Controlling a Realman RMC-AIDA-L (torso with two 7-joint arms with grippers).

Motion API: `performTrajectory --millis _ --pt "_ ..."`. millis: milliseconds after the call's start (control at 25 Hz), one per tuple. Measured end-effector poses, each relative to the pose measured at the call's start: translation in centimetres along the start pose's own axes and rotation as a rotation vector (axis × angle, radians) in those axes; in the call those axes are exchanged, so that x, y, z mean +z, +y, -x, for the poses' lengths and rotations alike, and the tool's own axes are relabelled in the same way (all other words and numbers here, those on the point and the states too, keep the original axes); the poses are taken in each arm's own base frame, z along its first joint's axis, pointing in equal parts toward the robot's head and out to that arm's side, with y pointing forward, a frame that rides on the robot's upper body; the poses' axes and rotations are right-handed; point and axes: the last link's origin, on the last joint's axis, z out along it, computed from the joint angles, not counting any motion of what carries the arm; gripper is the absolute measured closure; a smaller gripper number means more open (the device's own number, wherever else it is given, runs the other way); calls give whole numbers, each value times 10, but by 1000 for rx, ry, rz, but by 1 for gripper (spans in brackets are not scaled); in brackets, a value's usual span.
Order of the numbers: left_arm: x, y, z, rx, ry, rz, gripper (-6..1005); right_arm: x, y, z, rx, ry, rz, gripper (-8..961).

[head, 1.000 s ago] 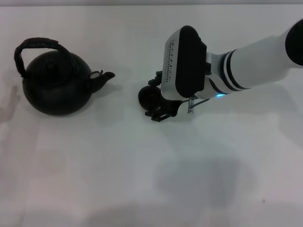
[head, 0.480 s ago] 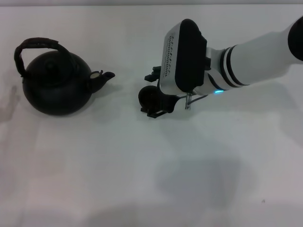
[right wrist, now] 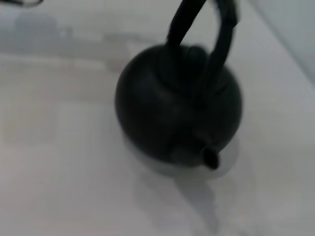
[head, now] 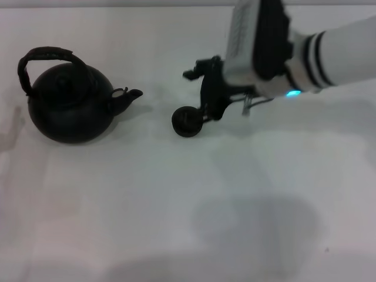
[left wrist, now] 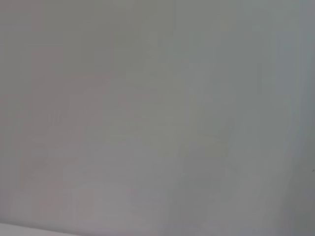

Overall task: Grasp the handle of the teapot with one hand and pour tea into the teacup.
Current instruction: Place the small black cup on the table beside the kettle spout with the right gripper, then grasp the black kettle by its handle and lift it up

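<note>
The black teapot (head: pixel 70 108) stands at the table's left, its arched handle (head: pixel 44 54) untouched and its spout (head: pixel 130 95) pointing right toward the teacup (head: pixel 186 121). That tiny black cup sits alone on the table near the middle. My right gripper (head: pixel 200 97) hovers just above and right of the cup, open, with nothing between its fingers. The right wrist view looks at the teapot (right wrist: pixel 167 113) spout-first, with the handle (right wrist: pixel 216 44) looping over its lid. My left gripper shows in no view.
The white table (head: pixel 176 205) stretches bare toward the near side, with my arm's shadow on it. Only a plain pale surface (left wrist: pixel 157 118) fills the left wrist view.
My right gripper has risen and drawn back to the right, away from the teacup it was standing around. The cup stays on the table and the teapot has not moved.
</note>
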Motion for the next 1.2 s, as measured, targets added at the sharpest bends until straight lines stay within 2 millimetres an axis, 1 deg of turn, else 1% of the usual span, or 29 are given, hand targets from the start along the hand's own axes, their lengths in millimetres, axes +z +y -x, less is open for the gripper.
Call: performTrajectory --millis 80,280,440,600,680,760,920,1080,1200 --pt "0 0 0 0 1 1 112 -13 -5 2 17 -33 -14 86" --pt "-2 1 0 -3 4 1 113 -53 -18 8 75 -164 -66 86" --pt "-5 1 1 -7 5 0 113 -87 -33 -1 168 -307 -113 87" --pt "-10 4 2 -12 7 11 113 -117 -49 -27 290 -443 -188 87" --pt "-12 5 2 -17 11 15 112 -128 -54 -43 351 -503 -222 88" --pt "-14 6 3 -20 12 16 112 -135 -57 -59 405 -556 -255 88" --pt "-15 10 4 -31 10 29 112 -142 -56 -93 510 -665 -327 88" --pt "-15 14 4 -32 16 52 112 -144 -50 -117 562 -705 -377 89" --pt "-17 16 2 -32 28 66 112 -144 -46 -131 597 -708 -413 89"
